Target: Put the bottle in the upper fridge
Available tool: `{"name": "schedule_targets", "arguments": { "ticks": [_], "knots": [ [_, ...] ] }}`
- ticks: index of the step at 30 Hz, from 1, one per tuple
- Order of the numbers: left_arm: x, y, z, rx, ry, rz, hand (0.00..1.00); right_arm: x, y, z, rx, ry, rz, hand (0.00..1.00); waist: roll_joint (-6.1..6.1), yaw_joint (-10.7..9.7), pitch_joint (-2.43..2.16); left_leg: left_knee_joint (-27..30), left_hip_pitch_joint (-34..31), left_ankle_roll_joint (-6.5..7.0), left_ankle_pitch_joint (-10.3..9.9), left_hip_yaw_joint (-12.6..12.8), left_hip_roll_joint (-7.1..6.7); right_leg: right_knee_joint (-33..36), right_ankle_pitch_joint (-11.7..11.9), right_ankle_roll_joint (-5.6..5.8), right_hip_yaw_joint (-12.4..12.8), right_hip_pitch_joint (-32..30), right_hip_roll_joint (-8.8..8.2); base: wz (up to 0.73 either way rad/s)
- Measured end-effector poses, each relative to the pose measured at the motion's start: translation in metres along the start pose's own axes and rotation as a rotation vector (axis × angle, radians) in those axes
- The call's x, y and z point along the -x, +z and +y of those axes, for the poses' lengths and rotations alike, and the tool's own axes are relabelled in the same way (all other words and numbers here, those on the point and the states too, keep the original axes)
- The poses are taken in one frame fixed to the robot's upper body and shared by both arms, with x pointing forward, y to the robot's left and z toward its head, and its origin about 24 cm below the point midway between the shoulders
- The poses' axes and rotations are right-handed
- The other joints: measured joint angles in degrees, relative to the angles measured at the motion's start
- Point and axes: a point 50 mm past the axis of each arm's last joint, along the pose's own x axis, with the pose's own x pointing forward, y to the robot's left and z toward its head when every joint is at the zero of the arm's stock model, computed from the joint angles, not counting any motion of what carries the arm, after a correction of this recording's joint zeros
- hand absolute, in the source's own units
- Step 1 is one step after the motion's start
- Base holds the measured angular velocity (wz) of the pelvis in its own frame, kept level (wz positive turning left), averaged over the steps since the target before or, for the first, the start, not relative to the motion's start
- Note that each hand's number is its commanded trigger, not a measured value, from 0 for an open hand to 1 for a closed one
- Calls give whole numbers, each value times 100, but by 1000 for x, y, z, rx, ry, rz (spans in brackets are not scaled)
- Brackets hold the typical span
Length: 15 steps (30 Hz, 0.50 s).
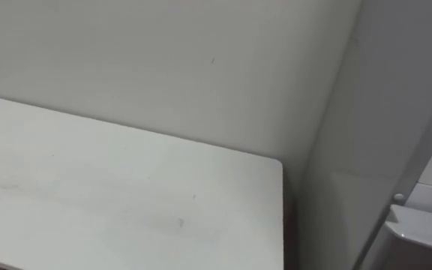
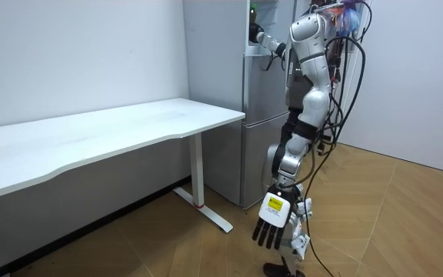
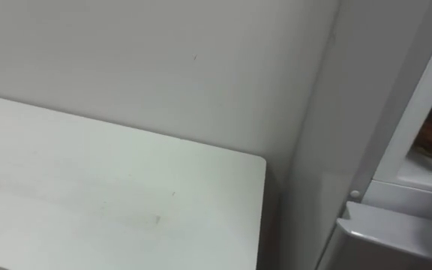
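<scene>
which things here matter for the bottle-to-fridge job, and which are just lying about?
Job:
fridge
right robot hand, raised at the fridge's upper part
bottle: cannot make it out

Just about:
white table
left robot hand, hanging open by the robot's leg

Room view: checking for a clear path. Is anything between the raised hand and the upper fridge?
Nothing visible: the right hand is right at the upper fridge, with nothing between them. I cannot make out the bottle.

Likely office or lab: white desk (image 2: 129, 127), fridge (image 2: 264, 131), bare walls (image 2: 68, 54).
</scene>
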Motion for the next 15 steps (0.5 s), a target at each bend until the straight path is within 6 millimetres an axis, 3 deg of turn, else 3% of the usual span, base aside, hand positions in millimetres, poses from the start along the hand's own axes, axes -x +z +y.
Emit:
{"name": "schedule_targets", "arguments": {
  "ticks": [2, 3, 5, 6, 7, 15],
  "knots": [
    [0, 0, 0, -1, 0, 5, 0, -2, -3, -2, 18, 6, 14, 100, 8, 15, -1, 17, 23, 0, 0, -44, 4, -11, 0, 0, -74, 54, -6, 13],
    [0, 0, 0, -1, 0, 8, 0, -3, -5, -3, 38, 13, 23, 95, 1, 25, 0, 33, 35, 0, 0, -47, 8, -14, 0, 0, -74, 82, -6, 7],
    [0, 0, 0, -2, -1, 13, 0, -4, -9, -4, 71, 28, 39, 53, -12, 45, 0, 39, 51, 0, 0, -52, 12, -75, 1, -1, -76, 152, -3, 6],
    [-1, 0, 1, -3, -1, 17, 0, -5, -12, -5, 83, 34, 47, 20, -17, 86, 1, 35, 55, -1, -1, -50, 17, -108, 4, -7, -75, 183, -1, 5],
    [-1, -1, 1, -4, -1, 22, 0, -5, -14, -7, 86, 30, 50, 0, -19, 119, 2, 42, 65, 0, -1, -49, 17, -108, 6, -10, -88, 204, -2, 4],
    [-1, -15, 8, -15, 10, 81, 0, -8, -21, -20, 78, -15, 77, 0, -10, 309, 4, 89, 85, -10, 3, -64, 38, -108, 27, -42, -117, 250, 7, 2]
  ]
}}
